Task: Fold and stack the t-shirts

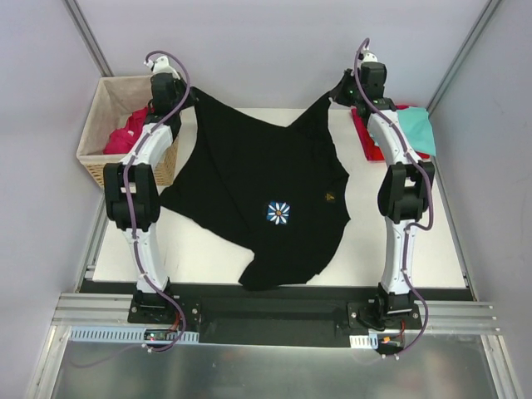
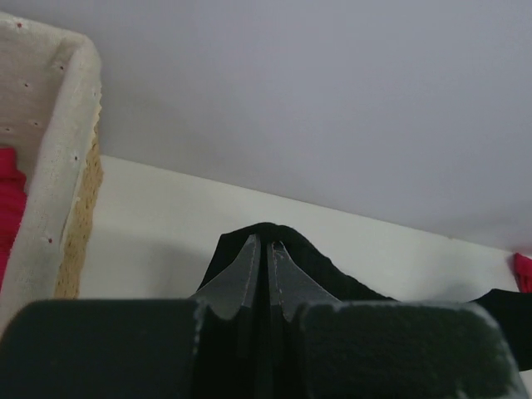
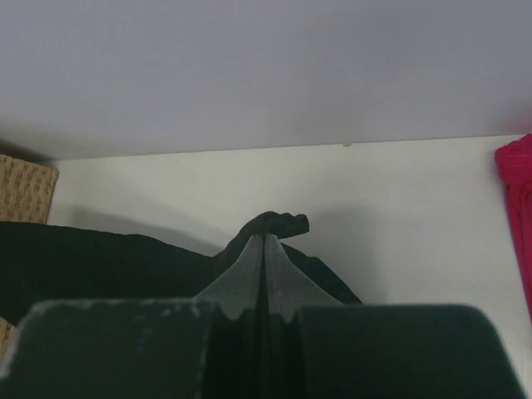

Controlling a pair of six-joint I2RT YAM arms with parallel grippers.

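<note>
**Operator:** Start with the overhead view. Where's the shirt?

**Spotter:** Your black shirt (image 1: 258, 199) lies across the middle of the table (image 1: 199, 258) with the flower print up and its near edge rumpled toward the arm bases. Your left gripper (image 1: 188, 93) pinches one far corner beside the basket (image 1: 93, 133). Your right gripper (image 1: 347, 93) pinches the other far corner, and the cloth rises to both. At the far right a red shirt (image 1: 371, 145) lies with a teal shirt (image 1: 418, 125) partly over it. There is pink-red cloth (image 1: 125, 137) in the basket.

**Operator:** And the left wrist?

**Spotter:** Your left gripper (image 2: 264, 243) is clamped tight on a fold of the black shirt (image 2: 332, 270), and a little of the fold pokes past the tips. The basket (image 2: 58, 125) stands just to the left.

**Operator:** Right wrist?

**Spotter:** It's the same there. Your right gripper (image 3: 264, 237) is closed on a bunched nub of the black shirt (image 3: 100, 258), which trails off to the left. The red shirt (image 3: 517, 191) shows at the right edge.

**Operator:** How will it behave?

**Spotter:** I'd expect it to be light, limp and large. It should sag between your two grips and drag on the table. Both pinches look small, so a jerk could pull the cloth free. I think seams and hems, where the cloth is doubled, would give you the firmest hold. I can't tell whether you're on shoulders or hem corners.
</note>
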